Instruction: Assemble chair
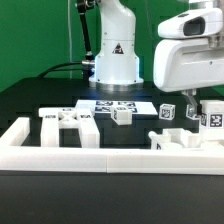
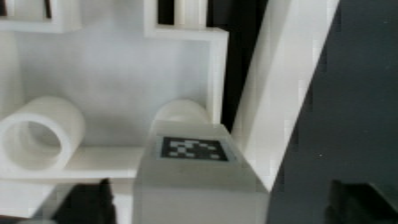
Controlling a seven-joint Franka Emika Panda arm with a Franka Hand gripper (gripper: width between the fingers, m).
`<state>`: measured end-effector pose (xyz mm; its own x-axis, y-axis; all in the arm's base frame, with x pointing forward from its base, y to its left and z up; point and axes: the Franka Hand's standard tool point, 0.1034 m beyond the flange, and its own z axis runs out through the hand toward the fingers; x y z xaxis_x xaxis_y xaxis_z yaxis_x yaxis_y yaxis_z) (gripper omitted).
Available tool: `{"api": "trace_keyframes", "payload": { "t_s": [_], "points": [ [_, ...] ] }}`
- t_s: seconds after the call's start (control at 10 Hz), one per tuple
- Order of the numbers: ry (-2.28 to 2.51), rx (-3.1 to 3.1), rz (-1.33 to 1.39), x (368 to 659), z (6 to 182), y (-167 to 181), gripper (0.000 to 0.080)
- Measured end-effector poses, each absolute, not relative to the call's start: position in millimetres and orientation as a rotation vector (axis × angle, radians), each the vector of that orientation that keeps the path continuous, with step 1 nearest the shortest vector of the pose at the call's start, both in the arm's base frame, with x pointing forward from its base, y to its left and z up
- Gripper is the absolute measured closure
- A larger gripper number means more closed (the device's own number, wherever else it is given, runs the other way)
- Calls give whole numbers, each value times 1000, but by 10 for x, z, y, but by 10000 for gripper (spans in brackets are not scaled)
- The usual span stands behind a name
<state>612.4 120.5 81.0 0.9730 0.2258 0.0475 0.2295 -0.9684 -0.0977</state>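
In the wrist view a grey-white chair block (image 2: 199, 185) with a square tag on top stands between my gripper's (image 2: 214, 205) dark fingers (image 2: 80, 200), with a gap on each side, so the jaws are open around it. Behind it lies a white chair panel (image 2: 107, 70) with two round pegs (image 2: 45, 135). In the exterior view my gripper (image 1: 193, 106) hangs at the right over the tagged block (image 1: 196, 116) and the panel (image 1: 180, 141). Two more tagged chair blocks (image 1: 168, 112) (image 1: 213, 120) stand beside it. Other chair parts (image 1: 68, 122) lie at the left, and a small one (image 1: 121, 116) at the centre.
The long white border rail (image 1: 60, 152) runs along the front with a side arm running back at the left. The marker board (image 1: 112, 105) lies flat behind the centre. The robot base (image 1: 115, 60) stands at the back, with a green wall behind it.
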Motion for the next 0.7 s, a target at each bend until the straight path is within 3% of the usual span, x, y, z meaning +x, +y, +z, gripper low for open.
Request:
{"api": "trace_keyframes", "payload": {
  "t_s": [0.1,0.2,0.3,0.7],
  "points": [
    [-349,-3018,-55,6124,810,1204,240],
    [-349,-3018,-54,6124,809,1203,440],
    [-349,-3018,-54,6123,807,1202,509],
    [-311,-3021,-51,6122,803,1203,509]
  ]
}}
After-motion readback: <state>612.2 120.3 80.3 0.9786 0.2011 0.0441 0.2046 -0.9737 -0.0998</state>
